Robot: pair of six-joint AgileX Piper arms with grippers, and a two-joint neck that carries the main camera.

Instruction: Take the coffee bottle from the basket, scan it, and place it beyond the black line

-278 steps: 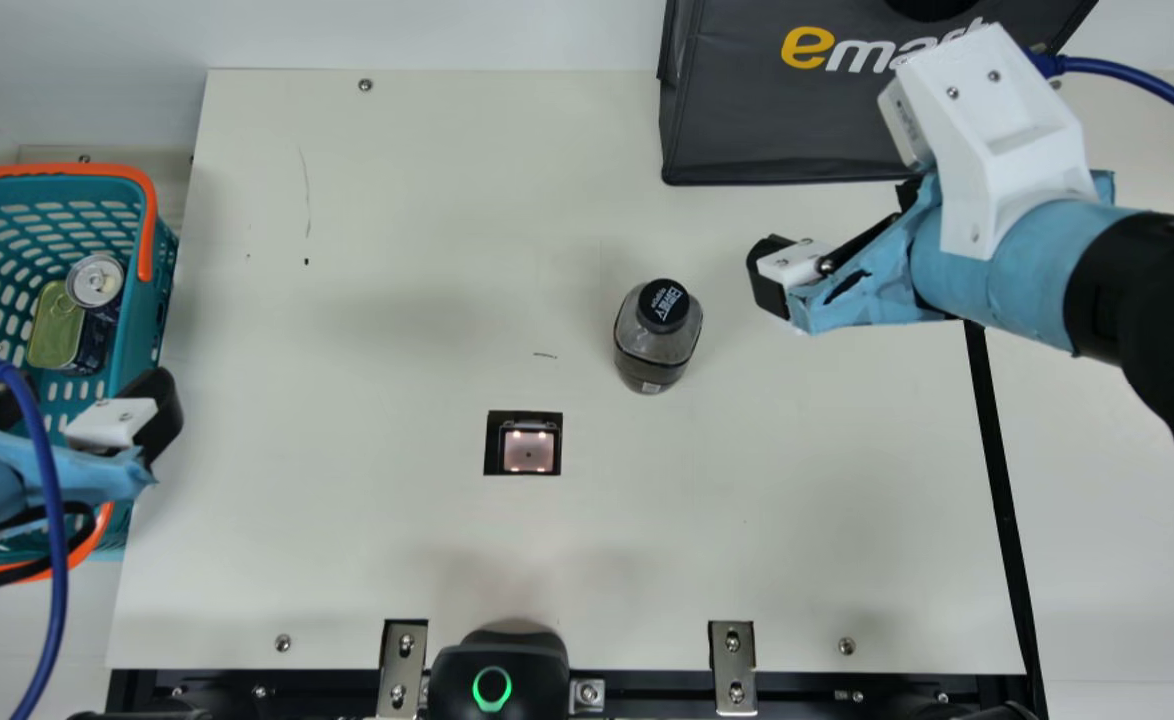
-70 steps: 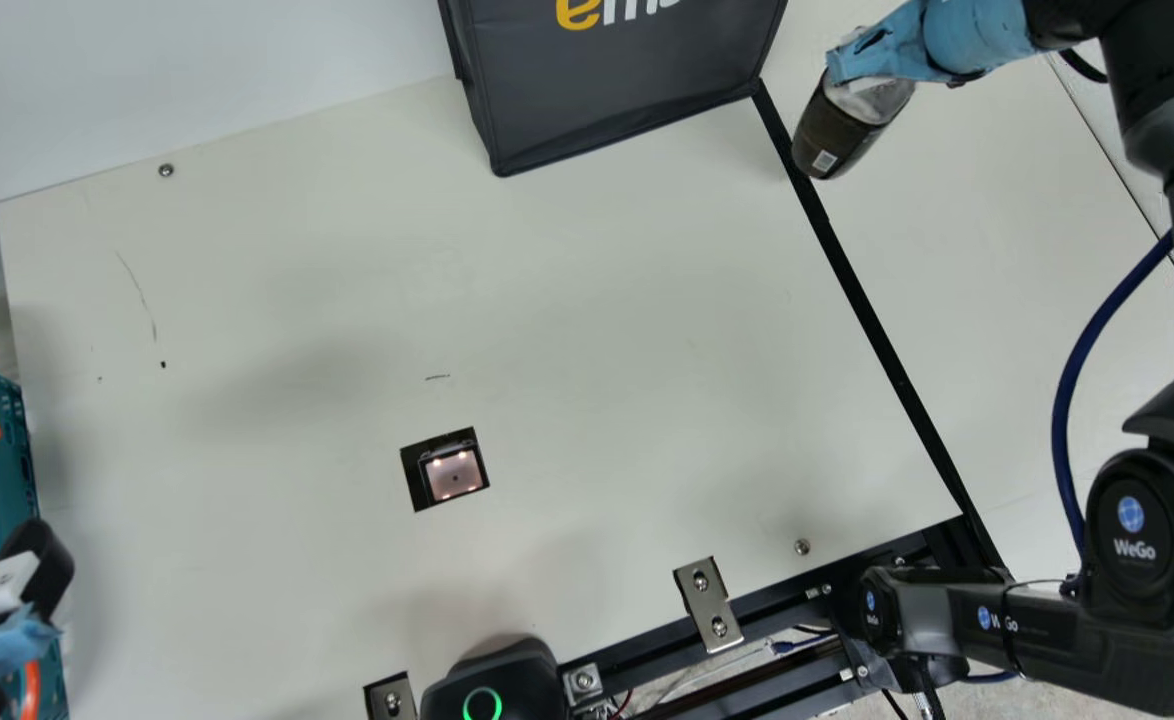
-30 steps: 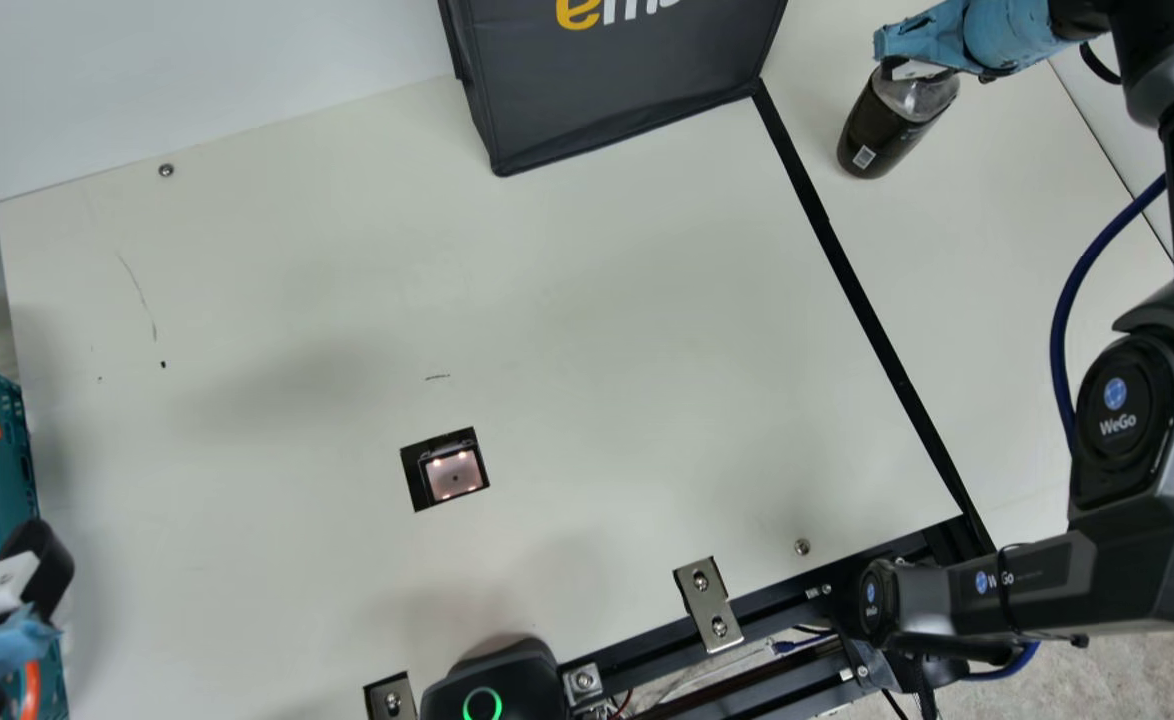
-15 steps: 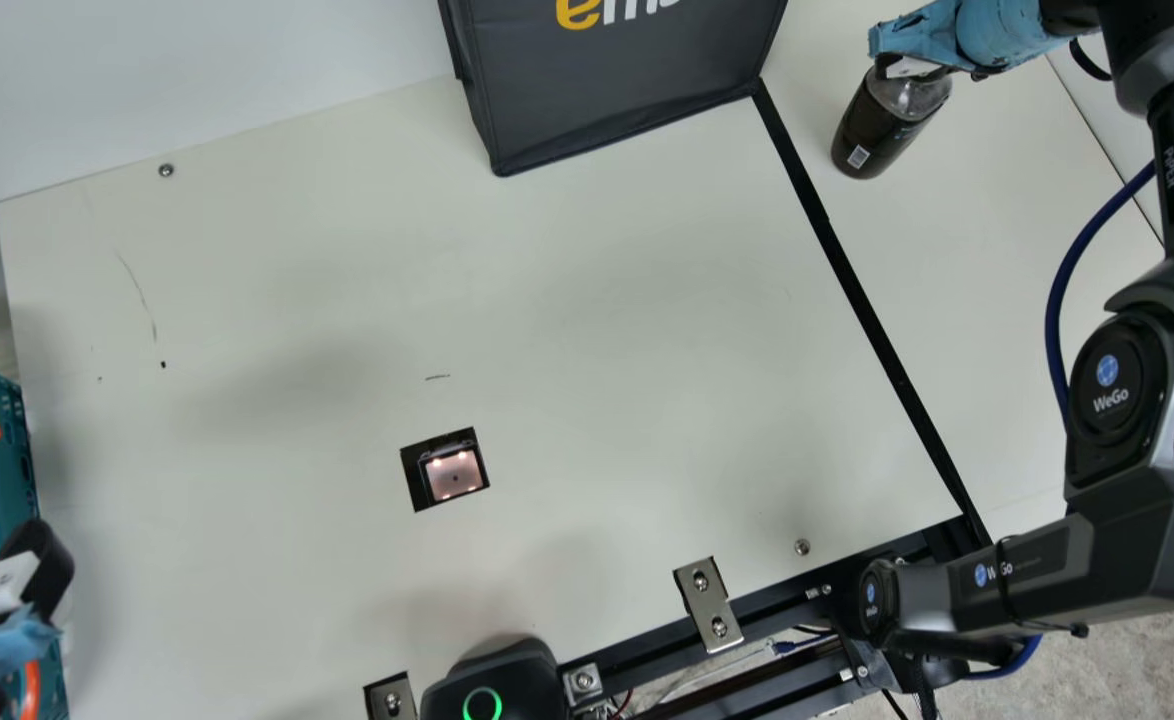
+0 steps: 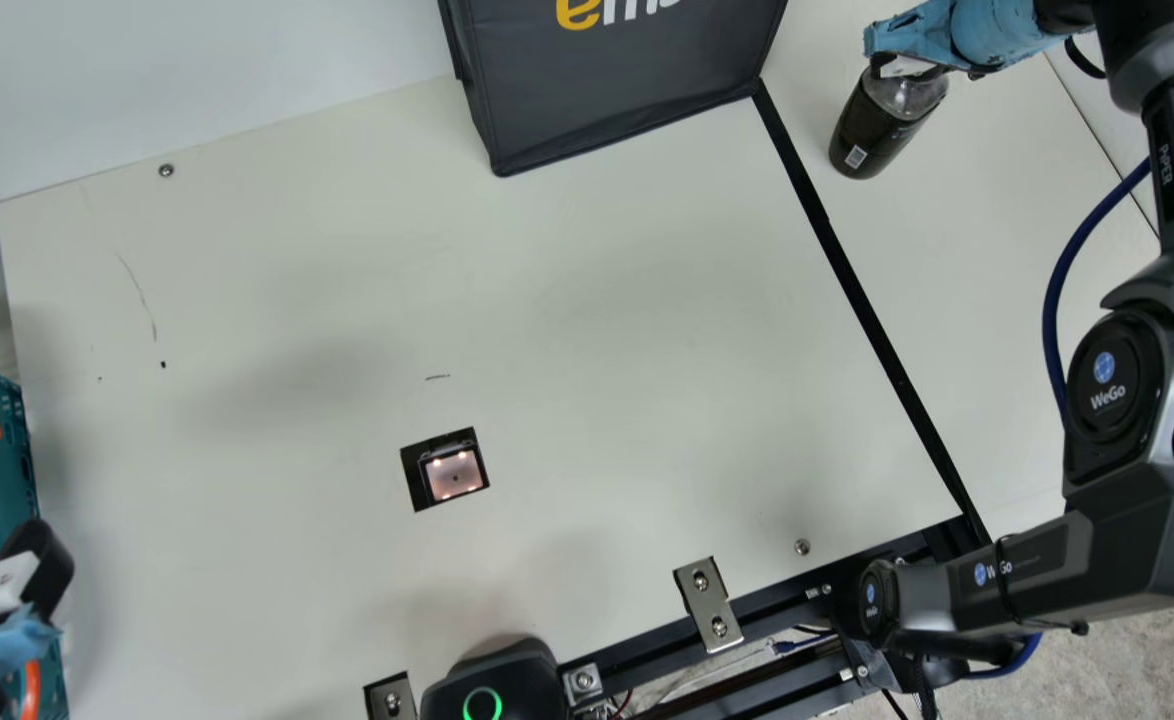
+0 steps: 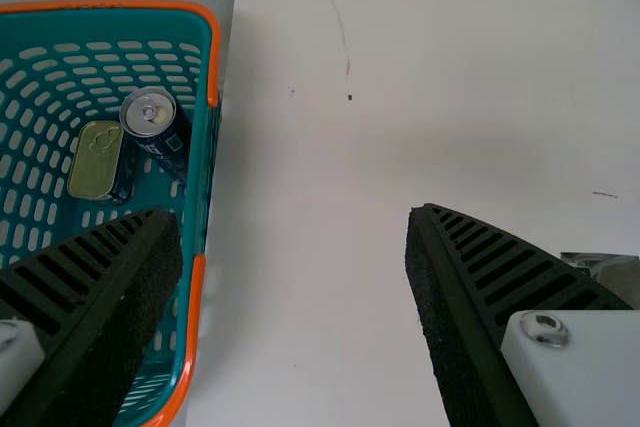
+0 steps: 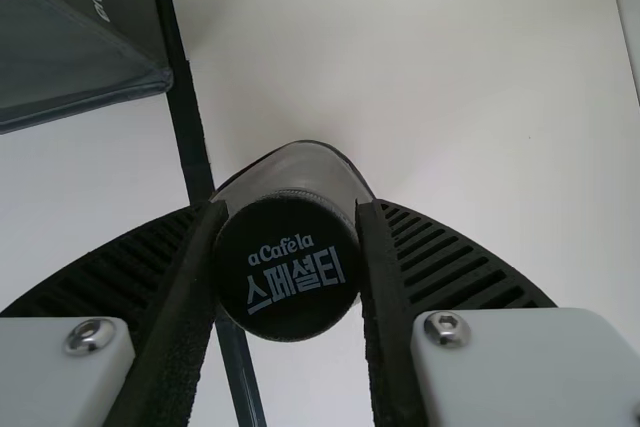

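Note:
At the upper right of the main view, my right gripper (image 5: 907, 66) is at the top of the dark coffee bottle (image 5: 877, 130), right of the black line (image 5: 872, 310). In the right wrist view the fingers of my right gripper (image 7: 288, 267) press on both sides of the bottle's black cap (image 7: 288, 292); the black line (image 7: 186, 117) runs beside it. My left gripper (image 5: 32, 575) is at the main view's left edge by the teal basket (image 5: 9, 440). In the left wrist view my left gripper (image 6: 290, 257) stands wide open with nothing between its fingers.
A dark grey bag (image 5: 617, 80) stands at the back, left of the black line. The scanner window (image 5: 452, 473) lies in the table's middle. The basket (image 6: 200, 177) holds a can (image 6: 150, 115) and a tin (image 6: 97, 162). A black device (image 5: 497, 680) sits at the front edge.
The camera turned after the first picture. The bottle went from the table's middle to beyond the black line in my right gripper, then shifted slightly left over the last second.

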